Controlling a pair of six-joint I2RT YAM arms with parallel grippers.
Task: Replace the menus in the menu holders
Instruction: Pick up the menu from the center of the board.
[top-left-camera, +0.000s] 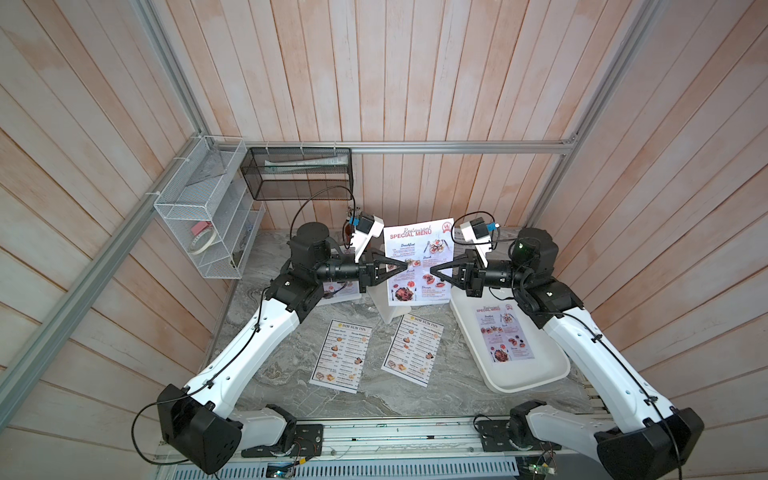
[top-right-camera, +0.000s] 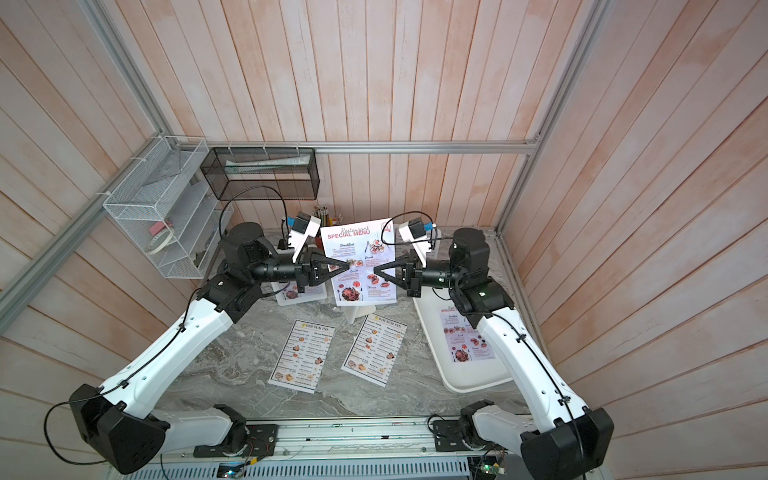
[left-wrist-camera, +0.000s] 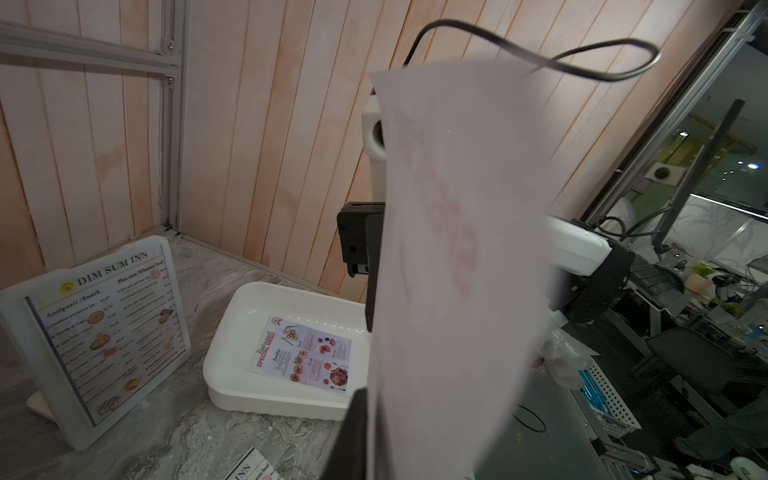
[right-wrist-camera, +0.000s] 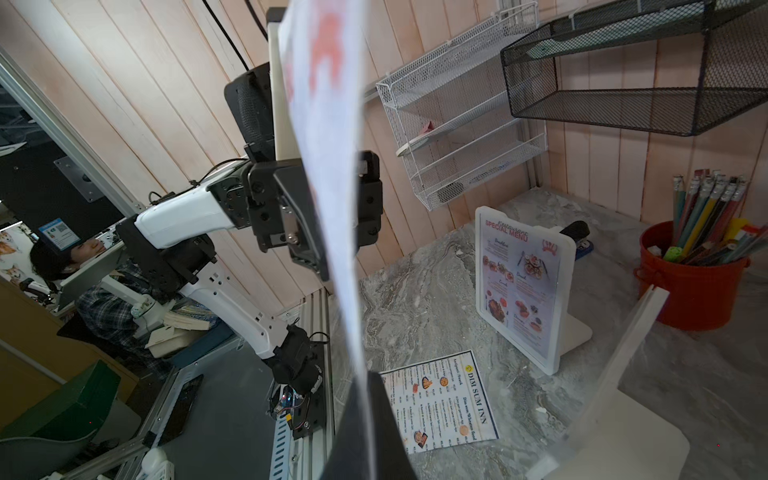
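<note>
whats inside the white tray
One special menu sheet lies flat in the tray. The right arm covers the tray's far corner in both top views, so that spot is hidden.

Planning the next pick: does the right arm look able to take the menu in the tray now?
Probably not yet: the right gripper is shut on the raised menu. The tray menu lies bare, close beside it, so once the gripper is freed the way looks clear.
</note>
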